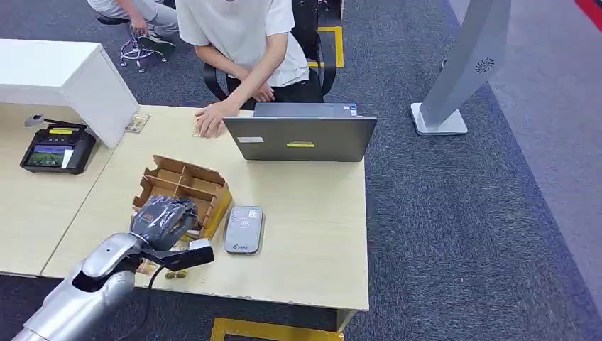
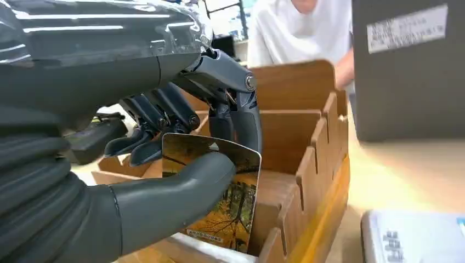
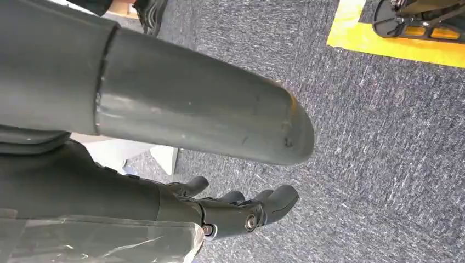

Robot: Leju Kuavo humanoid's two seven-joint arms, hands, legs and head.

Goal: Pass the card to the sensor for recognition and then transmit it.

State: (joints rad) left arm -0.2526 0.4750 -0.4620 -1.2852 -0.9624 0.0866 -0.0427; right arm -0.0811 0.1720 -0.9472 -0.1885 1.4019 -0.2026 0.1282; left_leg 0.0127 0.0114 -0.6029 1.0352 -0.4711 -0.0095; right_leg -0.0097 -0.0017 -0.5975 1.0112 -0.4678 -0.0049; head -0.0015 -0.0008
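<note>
Wooden desk (image 1: 312, 234), carpeted office. Item: card (image 2: 227, 203), thin, stiff, light, probably slick; pinched by left hand (image 2: 181, 148) over the cardboard box (image 1: 186, 186); best gripped on its faces. Right hand (image 3: 230, 211) loosely spread, holding nothing.

Head cam high, looking down at table (image 1: 312, 234), left wrist cam close on cardboard box (image 2: 307, 137), shared w/ head, right wrist cam facing carpet (image 3: 384, 137)

The card (image 2: 219, 197) has a picture of yellow autumn trees on it and stands almost upright, pinched in the left hand (image 2: 181, 148) over the brown cardboard box (image 1: 186, 186). The sensor (image 1: 243, 229), a flat grey pad, lies on the table just beside the box.
</note>
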